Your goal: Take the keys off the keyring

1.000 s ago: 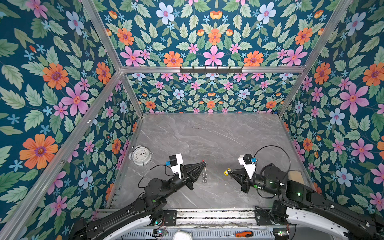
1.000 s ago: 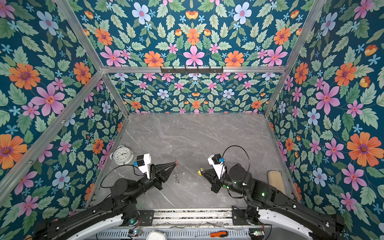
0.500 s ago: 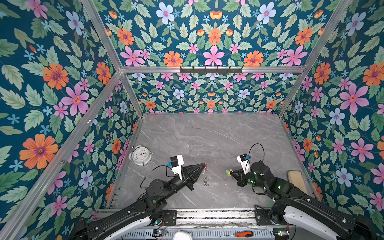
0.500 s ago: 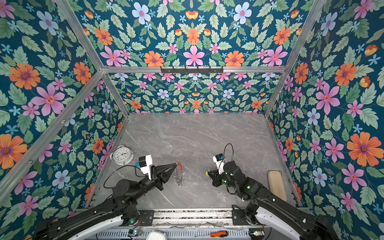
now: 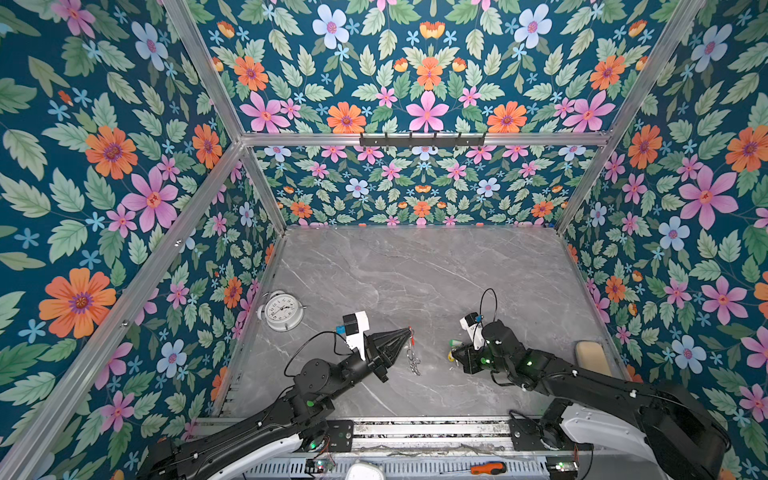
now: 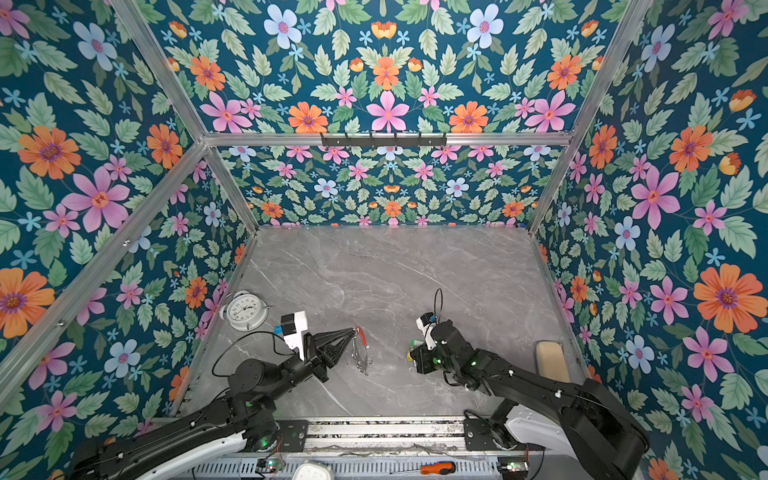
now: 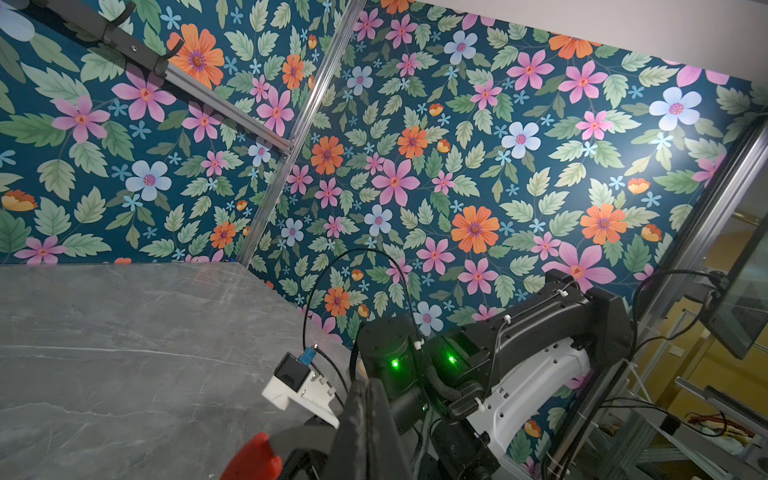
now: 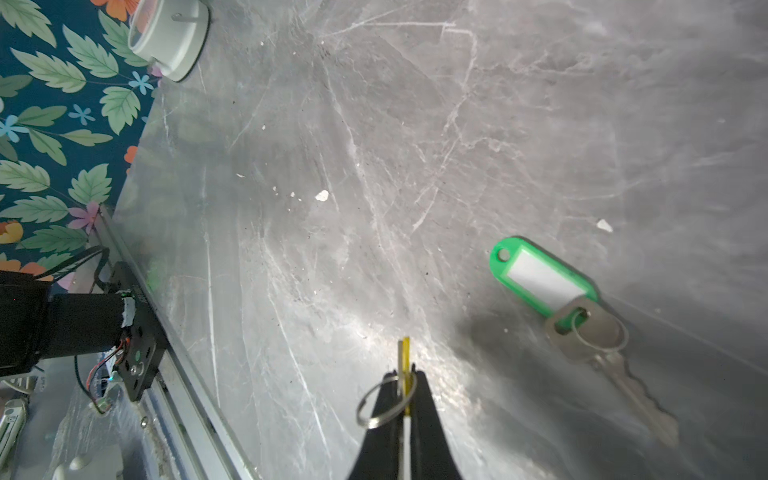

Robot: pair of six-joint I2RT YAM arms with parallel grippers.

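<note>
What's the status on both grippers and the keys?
Left gripper shut on keyring. Right gripper shut on yellow key, split ring attached. Green key loose on table. Alarm clock off to the side, nothing blocking.

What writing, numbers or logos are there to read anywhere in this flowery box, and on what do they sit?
Nothing here can be read as text.
alarm clock: numerals ring its dial, too small to read.
green key tag: its white label is blank.
yellow key tag: seen edge-on in the right gripper, so no face shows.
</note>
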